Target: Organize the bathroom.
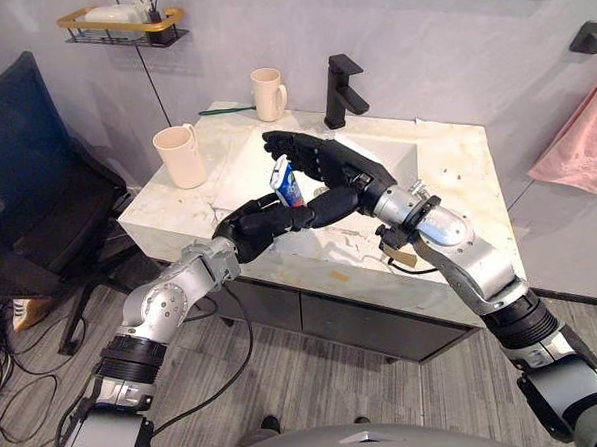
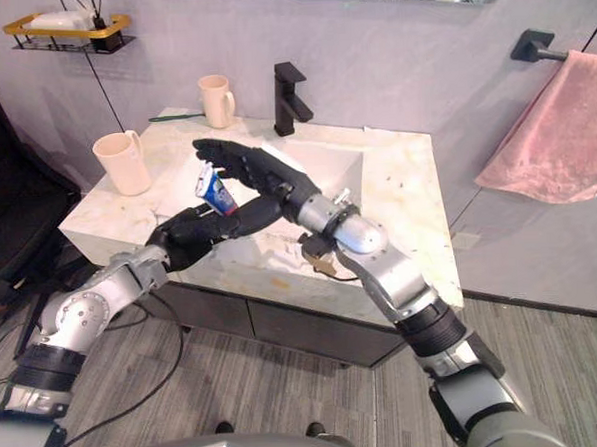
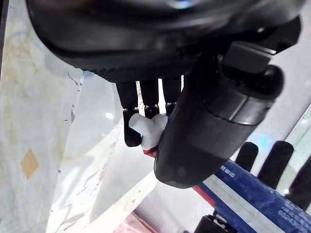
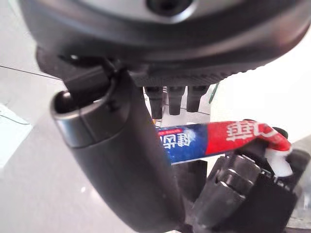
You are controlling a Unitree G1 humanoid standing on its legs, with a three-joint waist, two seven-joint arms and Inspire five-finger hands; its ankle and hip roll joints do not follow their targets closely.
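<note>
The toothpaste tube is held above the worktop, pinched near its cap in the left hand. The right hand, fingers straight, lies behind it. Clamp the right fingers before the left fingers release.

Bathroom mock-up: marble vanity with sink and black faucet standing against grey wall; pink towel hanging on rail; office chair sitting alongside.
</note>
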